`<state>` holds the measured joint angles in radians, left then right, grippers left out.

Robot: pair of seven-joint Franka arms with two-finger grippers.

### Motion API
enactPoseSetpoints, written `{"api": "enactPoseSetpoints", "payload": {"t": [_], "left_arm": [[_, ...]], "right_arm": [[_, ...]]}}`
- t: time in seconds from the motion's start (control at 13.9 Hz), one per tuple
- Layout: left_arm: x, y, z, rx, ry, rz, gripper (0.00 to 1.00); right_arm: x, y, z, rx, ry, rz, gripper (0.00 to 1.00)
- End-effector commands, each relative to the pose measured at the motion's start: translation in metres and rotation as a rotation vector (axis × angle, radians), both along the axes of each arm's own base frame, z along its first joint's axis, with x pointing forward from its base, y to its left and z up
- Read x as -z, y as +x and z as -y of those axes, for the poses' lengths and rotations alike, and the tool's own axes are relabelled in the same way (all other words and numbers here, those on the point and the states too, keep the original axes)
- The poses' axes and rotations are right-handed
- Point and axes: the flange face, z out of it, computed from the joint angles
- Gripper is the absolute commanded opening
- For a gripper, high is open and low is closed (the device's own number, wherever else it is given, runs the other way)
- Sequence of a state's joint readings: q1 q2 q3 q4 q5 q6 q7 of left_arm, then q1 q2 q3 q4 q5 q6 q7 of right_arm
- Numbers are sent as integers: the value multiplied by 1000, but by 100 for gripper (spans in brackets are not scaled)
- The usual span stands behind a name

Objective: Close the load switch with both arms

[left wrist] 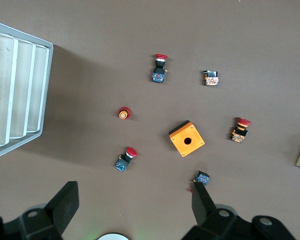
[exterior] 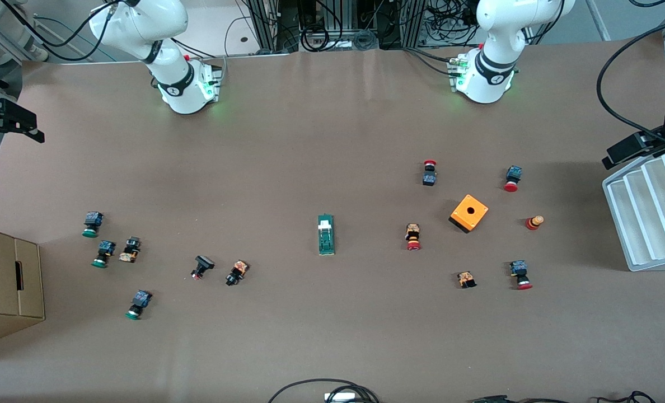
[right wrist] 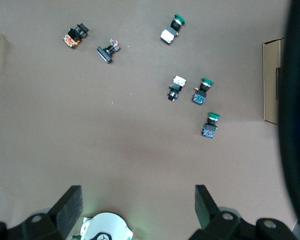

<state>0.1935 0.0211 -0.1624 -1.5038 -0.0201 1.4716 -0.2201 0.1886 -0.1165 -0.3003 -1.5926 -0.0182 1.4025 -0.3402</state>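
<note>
Green bar, front view: the load switch (exterior: 326, 234) lies mid-table, between my two arms' ends, untouched.
Left wrist view: my left gripper (left wrist: 132, 207) hangs released near the white tray; switch at the edge.
Right wrist view: my right gripper (right wrist: 139, 210) hangs released, switch well apart.

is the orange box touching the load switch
Apart. In the front view, bare table lies between the orange box and the load switch, and a red-capped push button sits in that gap.
</note>
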Motion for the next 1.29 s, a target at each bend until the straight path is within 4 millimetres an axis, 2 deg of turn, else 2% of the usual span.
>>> {"api": "enactPoseSetpoints", "payload": {"t": [0.0,0.57,0.79,1.01,1.22], "left_arm": [[2,0,-2,1,14,-14,100],[7,3,4,20,63,-21,100],[3,1,17,43,52,-16,100],[-6,0,41,84,50,5,100],[-12,-5,75,146,54,18,100]], "right_arm": [[-6,-1,1,-15,-29,17,100],[-4,1,2,-14,-30,14,100],[-5,0,3,-11,-29,14,100],[-6,-1,3,-12,-29,14,100],[-5,-1,3,-12,-29,12,100]]}}
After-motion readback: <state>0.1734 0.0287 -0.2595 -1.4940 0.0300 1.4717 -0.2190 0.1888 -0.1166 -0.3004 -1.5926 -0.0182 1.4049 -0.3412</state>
